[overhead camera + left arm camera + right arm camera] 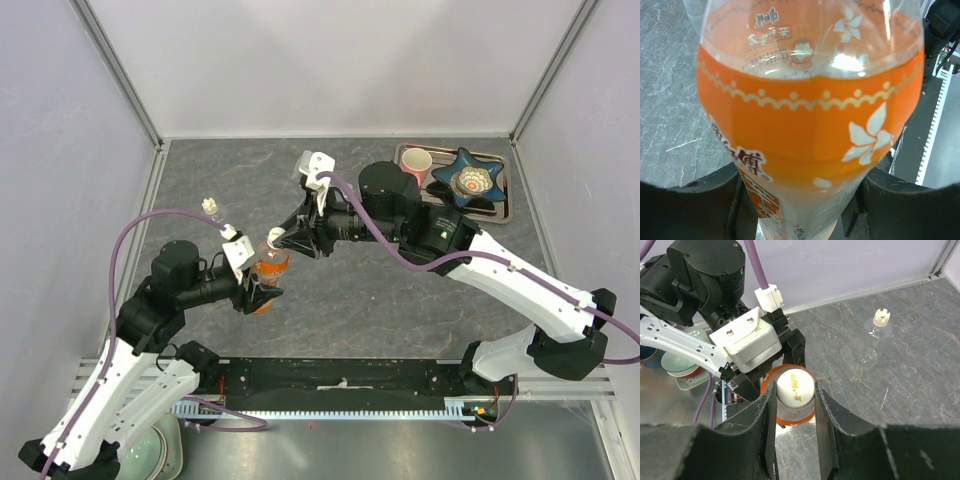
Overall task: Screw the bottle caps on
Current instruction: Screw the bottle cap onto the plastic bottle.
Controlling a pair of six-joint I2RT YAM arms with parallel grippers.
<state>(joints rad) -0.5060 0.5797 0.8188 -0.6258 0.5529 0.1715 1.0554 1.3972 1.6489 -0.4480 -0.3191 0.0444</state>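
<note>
The orange bottle (270,272) with its orange label is held off the table between the two arms. My left gripper (262,292) is shut on its lower body; in the left wrist view the bottle (810,130) fills the frame between the dark fingers (685,210). My right gripper (279,240) is shut on the white cap (796,380), which sits on the bottle's neck, the orange label (790,420) showing below it. A tiny clear bottle (210,206) with a white top stands on the table at the left and also shows in the right wrist view (880,322). The green-label bottle is out of view.
A metal tray (505,205) at the back right holds a pink mug (417,163) and a blue star-shaped dish (472,180). A pale bowl (150,455) sits off the table at the near left. White walls close in the table.
</note>
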